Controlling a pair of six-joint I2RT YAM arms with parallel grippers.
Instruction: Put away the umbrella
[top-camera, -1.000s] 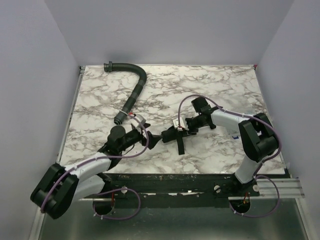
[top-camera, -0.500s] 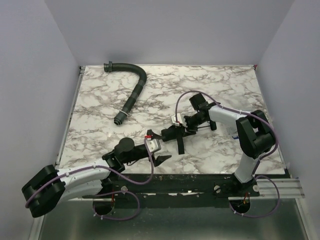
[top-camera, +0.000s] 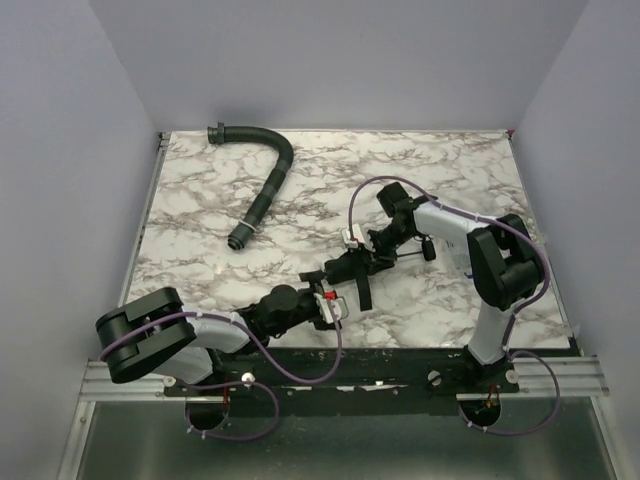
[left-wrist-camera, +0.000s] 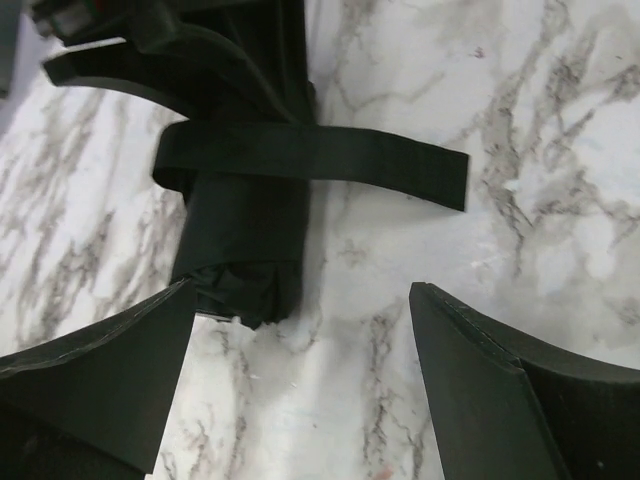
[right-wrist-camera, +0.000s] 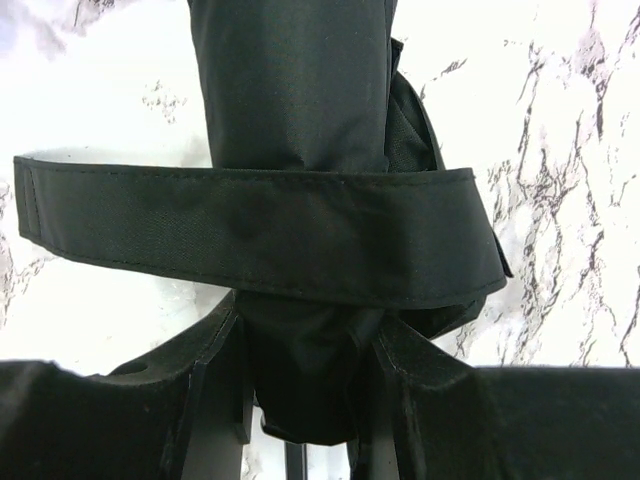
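Observation:
The umbrella is a short black folded bundle lying on the marble table near the front middle. Its loose strap hangs toward the front edge. My right gripper is shut on the bundle; in the right wrist view the fabric sits pinched between both fingers, with the strap wrapped across it. My left gripper is open and empty, just in front of the bundle's near end. In the left wrist view the bundle's end and the strap lie beyond my open gripper.
A black ribbed curved hose lies at the back left of the marble table. The left arm lies low along the table's front edge. Grey walls close in the left, back and right sides.
My left arm has pulled back from the umbrella's left end, dropped low along the front edge and reached right. Its gripper now faces the bundle's end. The right gripper kept its hold.

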